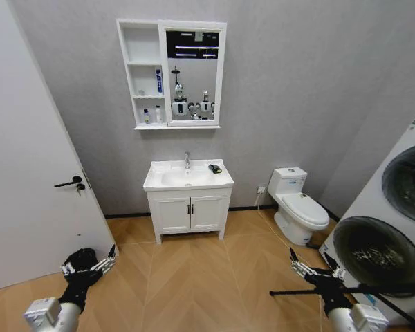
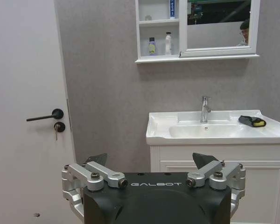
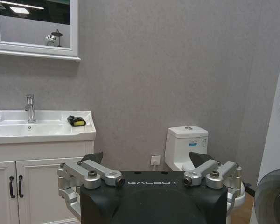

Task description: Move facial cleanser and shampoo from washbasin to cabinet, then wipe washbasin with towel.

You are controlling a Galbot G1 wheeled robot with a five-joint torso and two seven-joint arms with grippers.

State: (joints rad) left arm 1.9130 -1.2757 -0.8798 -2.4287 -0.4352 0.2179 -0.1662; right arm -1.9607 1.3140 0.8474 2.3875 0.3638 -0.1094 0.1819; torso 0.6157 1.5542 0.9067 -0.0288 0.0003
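Washbasin [image 1: 167,181]: glossy white ceramic rectangle with rounded bowl and chrome tap, standing against the grey textured wall.
Towel [image 1: 214,168]: crumpled black cloth with yellow patch, on the basin's right rim.
Cabinet [image 1: 142,74]: white shelves beside a framed mirror; small bottles [image 2: 158,45] on the lowest shelf.
Left gripper [image 1: 88,268]: low over wood flooring, released, fingers spread.
Right gripper [image 1: 317,272]: low, fingers spread, empty.

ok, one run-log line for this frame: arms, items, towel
left pincer: open, low, idle | right pincer: open, low, idle | bottles: on cabinet shelves | towel: on washbasin rim, untouched
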